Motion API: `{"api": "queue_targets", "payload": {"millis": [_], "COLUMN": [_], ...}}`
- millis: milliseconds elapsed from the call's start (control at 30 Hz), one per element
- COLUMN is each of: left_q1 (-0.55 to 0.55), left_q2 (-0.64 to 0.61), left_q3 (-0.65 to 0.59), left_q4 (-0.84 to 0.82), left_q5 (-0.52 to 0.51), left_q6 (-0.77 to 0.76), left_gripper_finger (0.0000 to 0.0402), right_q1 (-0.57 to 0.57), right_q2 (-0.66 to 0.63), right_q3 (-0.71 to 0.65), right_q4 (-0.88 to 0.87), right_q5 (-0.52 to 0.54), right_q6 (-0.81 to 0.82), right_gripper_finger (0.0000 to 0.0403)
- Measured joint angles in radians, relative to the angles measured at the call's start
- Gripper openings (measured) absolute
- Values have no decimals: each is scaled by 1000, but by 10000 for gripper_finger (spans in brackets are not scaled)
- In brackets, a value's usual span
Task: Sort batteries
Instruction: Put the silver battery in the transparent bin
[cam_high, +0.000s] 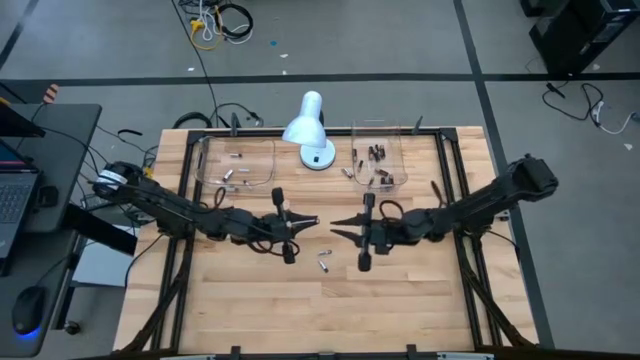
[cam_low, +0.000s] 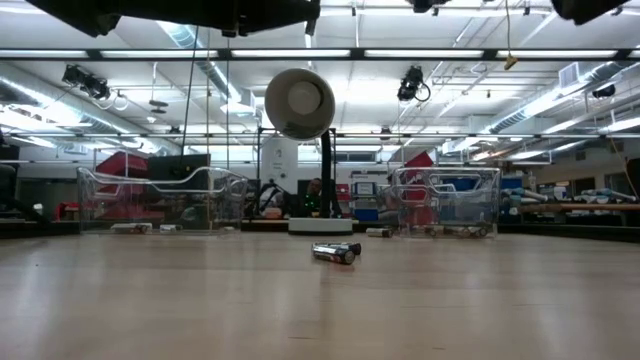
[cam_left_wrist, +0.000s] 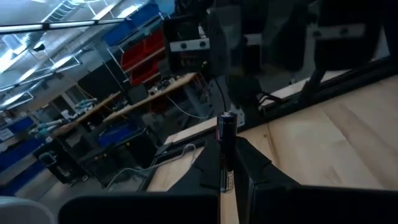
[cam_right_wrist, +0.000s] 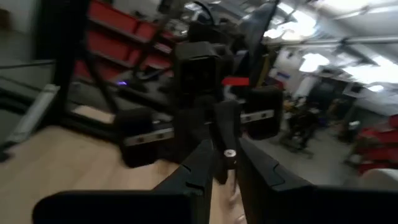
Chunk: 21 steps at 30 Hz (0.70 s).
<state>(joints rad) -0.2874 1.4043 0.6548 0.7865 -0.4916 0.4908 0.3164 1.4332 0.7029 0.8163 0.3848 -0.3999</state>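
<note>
Batteries (cam_high: 324, 261) mid-table — hands (cam_high: 312, 222) (cam_high: 338, 223) overhead.

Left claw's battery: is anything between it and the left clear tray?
Nothing visible does. The left claw holds the battery raised above the table. The white lamp stands beside the left tray, off the line between them.

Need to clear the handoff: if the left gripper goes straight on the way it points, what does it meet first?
Probably the right gripper, facing it tip to tip above the table; the left gripper holds a battery. Heights are unclear.
</note>
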Motion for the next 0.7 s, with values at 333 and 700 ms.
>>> {"api": "queue_targets", "payload": {"millis": [333,700], "left_q1": [0,12], "left_q2": [23,23], "left_q3": [0,1], "left_q4": [61,93], "left_q5": [39,41], "left_q6": [32,60], "left_gripper_finger": [5,5], "right_q1": [-7,-31], "right_q2": [178,184], "right_q3": [58,68], "right_q4": [203,212], "right_q5": [71,63], "right_q6": [-91,-82], "right_gripper_finger": [115,121]}}
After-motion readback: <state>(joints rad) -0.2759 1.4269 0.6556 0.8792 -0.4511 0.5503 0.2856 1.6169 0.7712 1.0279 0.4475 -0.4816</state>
